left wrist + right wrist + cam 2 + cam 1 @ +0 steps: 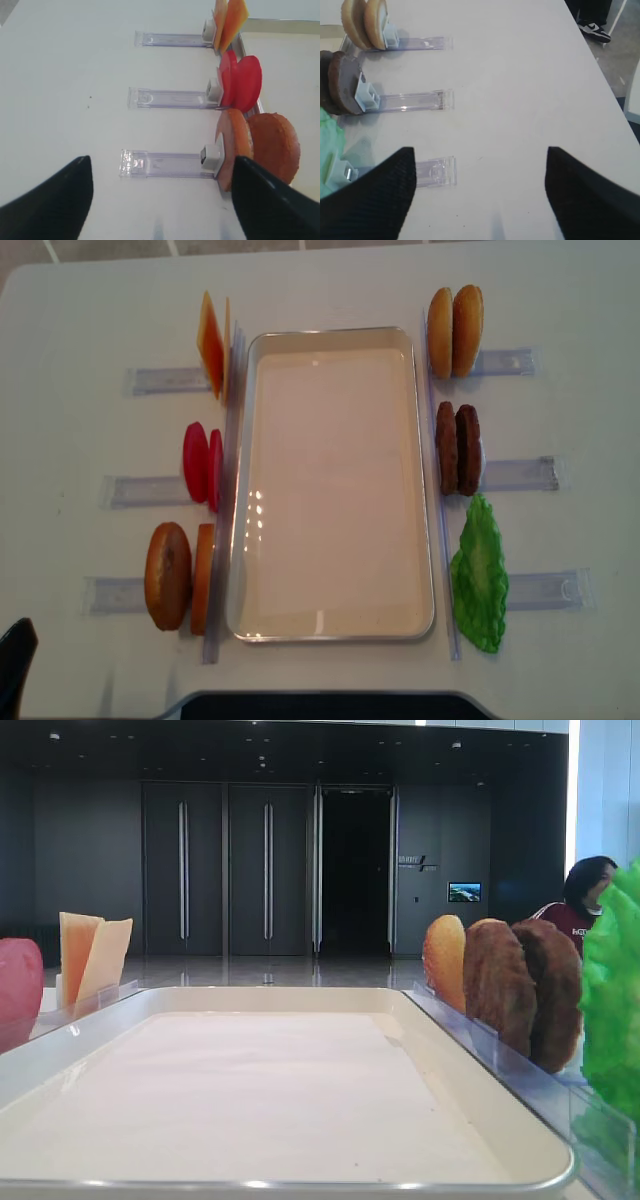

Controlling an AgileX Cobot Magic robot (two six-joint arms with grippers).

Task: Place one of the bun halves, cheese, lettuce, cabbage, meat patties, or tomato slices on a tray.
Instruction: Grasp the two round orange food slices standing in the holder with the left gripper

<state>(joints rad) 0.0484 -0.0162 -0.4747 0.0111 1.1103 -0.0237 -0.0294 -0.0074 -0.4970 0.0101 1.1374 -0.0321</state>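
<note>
Off-white tray (335, 625) sits bare at the middle of the tabletop (80, 310), nothing placed yet. Left of it, upright in clear holders (165, 164): cheese (211, 342) at the far end, tomato slices (200, 464) in the middle, bun halves (178, 576) nearest. Right of it: a second bun pair (455, 330), patties (458, 448), lettuce (479, 578).

Left gripper (160, 205): fingers spread wide, holding nothing, hovering over bare tabletop just outboard of the near bun holder. Right gripper (480, 192): fingers also apart and unloaded, near the lettuce holder's outer end.

Judgement: step in hand is the approach to a first pick. The near left bun looks the shortest reach. Advise straddling one disc only, closing across its flat faces, then lifting straight up clear of the holder before crossing the tray rim. Risk: catching both discs, or dragging the holder.
</note>
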